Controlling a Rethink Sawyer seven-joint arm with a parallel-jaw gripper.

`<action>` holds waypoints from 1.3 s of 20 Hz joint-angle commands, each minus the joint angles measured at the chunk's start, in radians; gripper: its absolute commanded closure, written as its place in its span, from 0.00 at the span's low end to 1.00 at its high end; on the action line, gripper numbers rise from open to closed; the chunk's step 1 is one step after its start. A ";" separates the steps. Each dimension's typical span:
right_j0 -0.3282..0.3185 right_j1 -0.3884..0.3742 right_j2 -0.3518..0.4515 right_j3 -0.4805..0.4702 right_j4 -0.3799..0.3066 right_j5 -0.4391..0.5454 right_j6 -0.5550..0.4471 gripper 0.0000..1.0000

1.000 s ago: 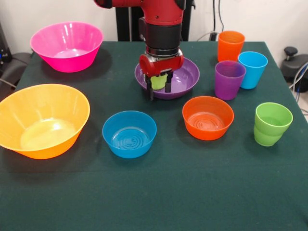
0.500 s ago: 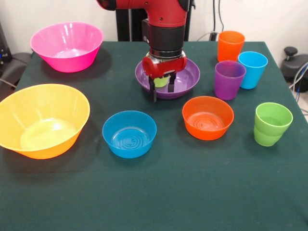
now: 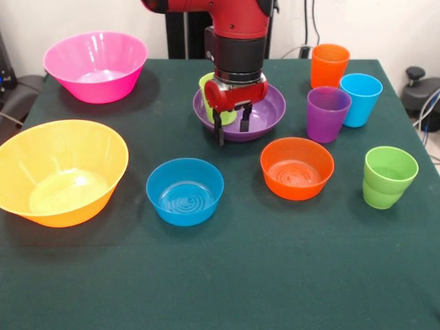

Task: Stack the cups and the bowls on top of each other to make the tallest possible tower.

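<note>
Gripper (image 3: 231, 126) hangs spread over purple bowl (image 3: 265, 113), holding nothing; lime-yellow cup (image 3: 209, 93) stands inside at the rim, partly hidden. Rising carelessly could catch and topple it.

table (image 3: 227, 275): dark green cloth | wall (image 3: 385, 27): white | cables (image 3: 311, 20): black, hanging behind

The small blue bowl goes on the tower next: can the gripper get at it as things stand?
Probably yes: the small blue bowl sits alone on the cloth, open side up, nothing above it, near the gripper.
</note>
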 commanded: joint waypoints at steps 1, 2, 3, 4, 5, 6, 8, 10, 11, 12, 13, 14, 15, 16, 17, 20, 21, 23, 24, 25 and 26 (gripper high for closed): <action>0.051 0.041 0.000 -0.102 0.052 -0.032 0.177 0.00; 0.062 0.047 -0.013 -0.111 0.059 -0.036 0.186 0.00; 0.068 0.053 -0.020 -0.116 0.065 -0.037 0.189 0.00; 0.076 0.064 -0.030 -0.126 0.074 -0.023 0.193 0.00; 0.079 0.072 -0.034 -0.129 0.081 -0.014 0.191 0.00; 0.081 0.088 -0.037 -0.135 0.090 0.005 0.186 0.00; 0.089 0.105 -0.048 -0.142 0.101 -0.007 0.187 0.00; 0.099 0.113 -0.058 -0.148 0.112 -0.021 0.187 0.00; 0.101 0.115 -0.061 -0.149 0.115 -0.027 0.186 0.00; 0.103 0.116 -0.063 -0.150 0.119 -0.034 0.185 0.00; 0.104 0.116 -0.065 -0.150 0.124 -0.039 0.184 0.00; 0.107 0.118 -0.069 -0.152 0.130 -0.052 0.188 0.00; 0.109 0.119 -0.072 -0.153 0.133 -0.061 0.189 0.00; 0.113 0.121 -0.077 -0.155 0.137 -0.066 0.189 0.00; 0.115 0.122 -0.081 -0.155 0.140 -0.069 0.189 0.00; 0.119 0.124 -0.085 -0.157 0.148 -0.065 0.180 0.00; 0.119 0.124 -0.085 -0.156 0.150 -0.067 0.178 0.00; 0.120 0.125 -0.086 -0.156 0.154 -0.066 0.174 0.00; 0.120 0.124 -0.087 -0.156 0.156 -0.066 0.171 0.00; 0.121 0.124 -0.088 -0.155 0.156 -0.065 0.170 0.00; 0.119 0.123 -0.086 -0.154 0.157 -0.064 0.167 0.00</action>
